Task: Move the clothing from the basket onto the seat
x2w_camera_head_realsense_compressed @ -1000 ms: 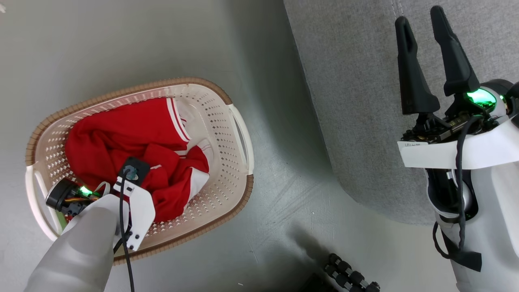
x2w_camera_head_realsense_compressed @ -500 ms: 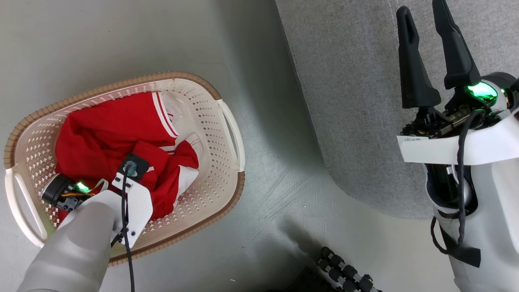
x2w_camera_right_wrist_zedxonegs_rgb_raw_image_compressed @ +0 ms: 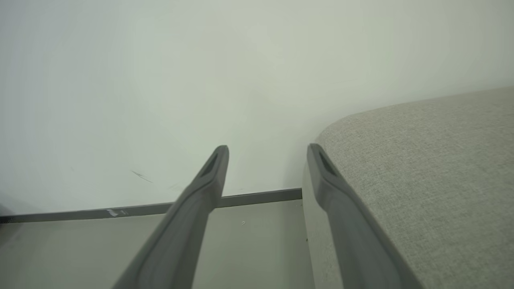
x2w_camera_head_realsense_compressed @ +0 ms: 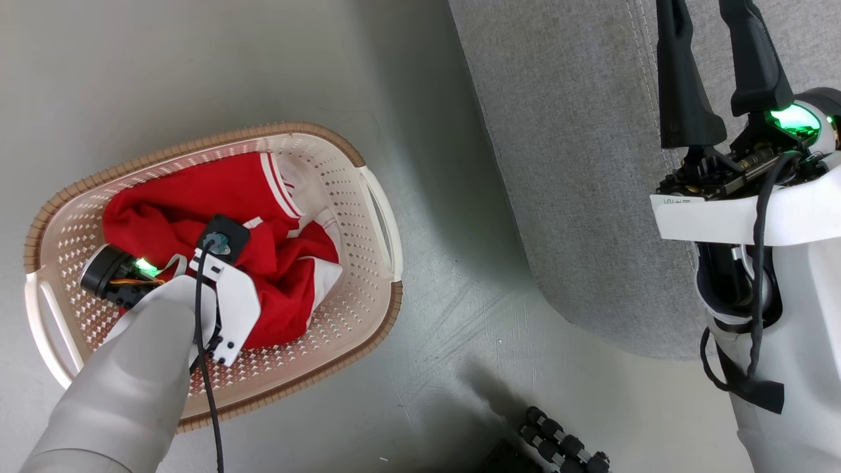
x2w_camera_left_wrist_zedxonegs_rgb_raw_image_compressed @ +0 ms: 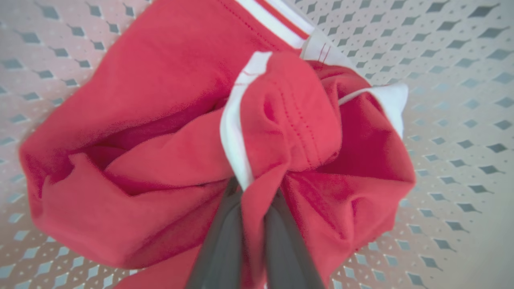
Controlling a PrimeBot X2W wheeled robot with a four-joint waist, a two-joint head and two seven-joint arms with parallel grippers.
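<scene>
Grasping is in hand: left gripper (x2w_camera_left_wrist_zedxonegs_rgb_raw_image_compressed: 251, 192) is clamped on a raised fold of clothing (x2w_camera_head_realsense_compressed: 197, 210), which lies bunched in the basket (x2w_camera_head_realsense_compressed: 368, 263) beside the seat (x2w_camera_head_realsense_compressed: 578, 164). Next it likely needs a lift clear of the rim and a swing right to the seat, where right gripper (x2w_camera_right_wrist_zedxonegs_rgb_raw_image_compressed: 267, 150) hovers, fingers apart and empty. The heap's long axis follows the basket's length, striped hem toward the seat end.

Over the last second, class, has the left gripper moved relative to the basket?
Yes: against the basket, the left gripper has shifted up the head view, toward its far rim.
</scene>
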